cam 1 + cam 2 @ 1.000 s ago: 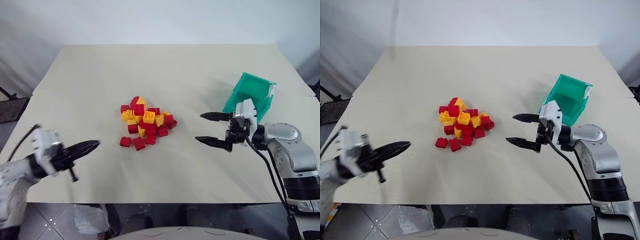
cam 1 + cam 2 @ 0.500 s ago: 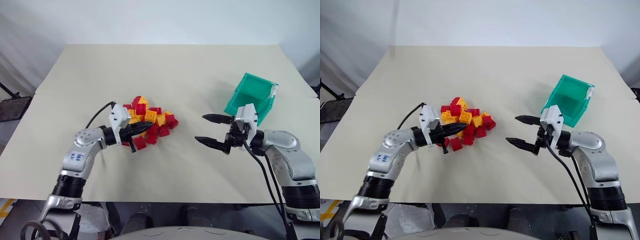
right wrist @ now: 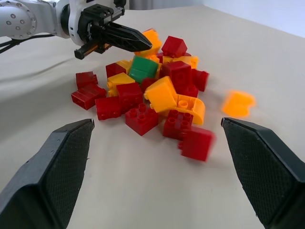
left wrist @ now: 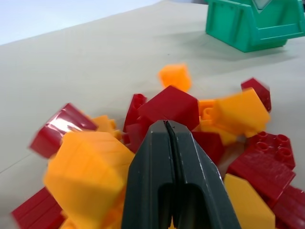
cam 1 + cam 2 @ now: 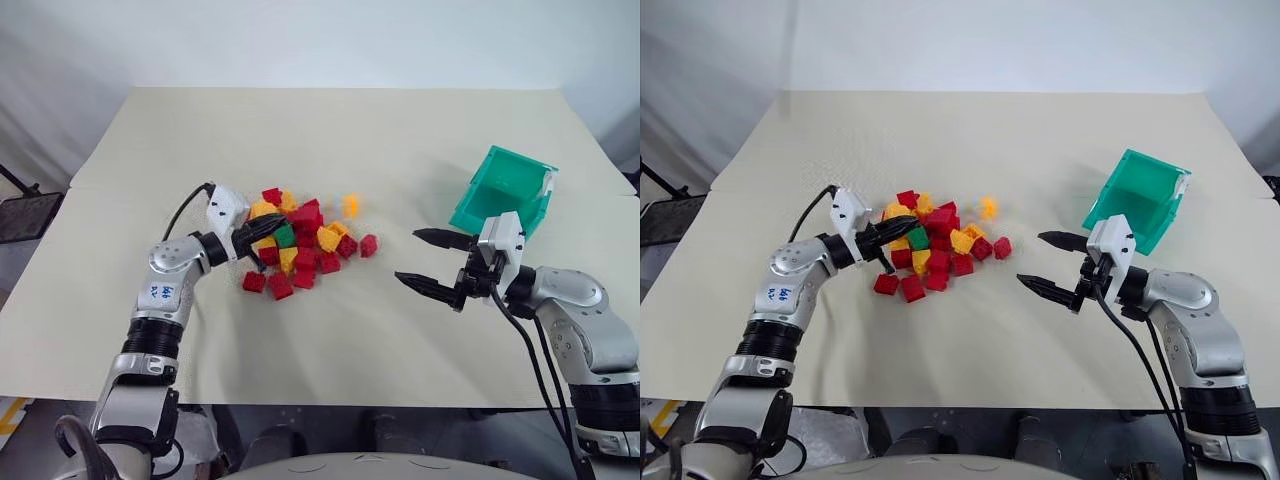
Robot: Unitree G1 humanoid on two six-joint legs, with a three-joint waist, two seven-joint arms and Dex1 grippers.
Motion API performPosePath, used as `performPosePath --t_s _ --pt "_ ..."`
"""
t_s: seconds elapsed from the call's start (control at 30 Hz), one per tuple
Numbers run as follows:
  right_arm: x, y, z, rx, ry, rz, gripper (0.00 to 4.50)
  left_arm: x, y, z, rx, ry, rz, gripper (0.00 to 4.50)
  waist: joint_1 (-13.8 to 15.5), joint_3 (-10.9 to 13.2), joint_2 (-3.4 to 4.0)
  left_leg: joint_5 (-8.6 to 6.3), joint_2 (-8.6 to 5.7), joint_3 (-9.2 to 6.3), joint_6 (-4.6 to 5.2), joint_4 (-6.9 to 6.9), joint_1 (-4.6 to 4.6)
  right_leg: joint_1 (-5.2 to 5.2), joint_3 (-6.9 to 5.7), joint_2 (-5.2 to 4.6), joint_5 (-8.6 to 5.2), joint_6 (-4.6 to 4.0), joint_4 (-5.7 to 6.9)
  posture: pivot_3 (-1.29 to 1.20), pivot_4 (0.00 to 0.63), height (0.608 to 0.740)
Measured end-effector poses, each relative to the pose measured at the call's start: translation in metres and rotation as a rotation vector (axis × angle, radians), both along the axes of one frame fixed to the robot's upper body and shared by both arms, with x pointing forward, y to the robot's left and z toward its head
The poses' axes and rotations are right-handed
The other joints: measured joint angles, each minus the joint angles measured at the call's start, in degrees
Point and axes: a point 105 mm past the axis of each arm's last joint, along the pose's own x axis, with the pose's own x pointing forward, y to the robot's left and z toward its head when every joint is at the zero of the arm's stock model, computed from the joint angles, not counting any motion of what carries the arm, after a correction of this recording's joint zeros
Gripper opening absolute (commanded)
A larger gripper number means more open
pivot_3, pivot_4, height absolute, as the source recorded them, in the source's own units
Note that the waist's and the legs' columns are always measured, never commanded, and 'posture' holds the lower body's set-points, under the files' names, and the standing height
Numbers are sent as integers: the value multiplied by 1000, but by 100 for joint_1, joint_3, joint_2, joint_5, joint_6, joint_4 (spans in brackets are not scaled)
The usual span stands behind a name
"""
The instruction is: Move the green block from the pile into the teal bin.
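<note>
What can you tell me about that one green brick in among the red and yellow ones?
The green block is a small dark-green toy brick that looks like glossy plastic, the only green one there. It lies exposed near the top of the pile, on the side nearer the left arm, hemmed in by red and yellow bricks that touch it. It sits tilted. The shut left pincer has its tip right beside it, apparently pushing into the bricks; nothing grips the block.

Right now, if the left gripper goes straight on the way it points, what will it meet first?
Probably the red plastic brick at the top of the pile, just past the green one; the shut left gripper points into it, though the depth is unclear.
</note>
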Motion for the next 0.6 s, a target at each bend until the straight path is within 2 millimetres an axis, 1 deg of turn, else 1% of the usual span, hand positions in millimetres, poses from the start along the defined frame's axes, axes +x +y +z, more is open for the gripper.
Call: performPosePath --t_s 0.2,0.4,0.47,0.5,0.57,0.6 --pt "0 0 0 0 -2 -1 4500 -4 11 5 -27 -7 24 24 -4 0 0 0 0 -1 0 0 0 0 0 0 0 0 0 0 150 740" --pt "0 0 1 0 -5 0 4500 -14 26 -1 -40 29 47 24 -8 0 0 0 1 -2 0 0 1 0 1 0 0 0 0 0 150 740" --pt "0 1 1 0 -5 3 4500 -27 33 -4 -34 70 19 413 -17 0 0 0 2 -2 -1 -1 1 0 1 0 0 0 0 0 150 740" --pt "1 0 0 0 -4 3 4500 -36 37 -8 -27 121 -1 621 -33 0 0 -1 3 -2 -1 -1 1 -1 2 0 0 0 0 0 150 740" --pt "1 0 0 0 -1 4 4500 -48 44 -11 -28 197 -25 1232 -38 0 0 -1 4 -4 -2 -1 1 -1 1 0 0 0 0 0 150 740" --pt "1 0 0 0 0 4 4500 -54 47 -9 -33 213 -36 1562 -40 0 0 -1 4 -5 -2 0 1 0 2 0 0 0 0 0 150 740"
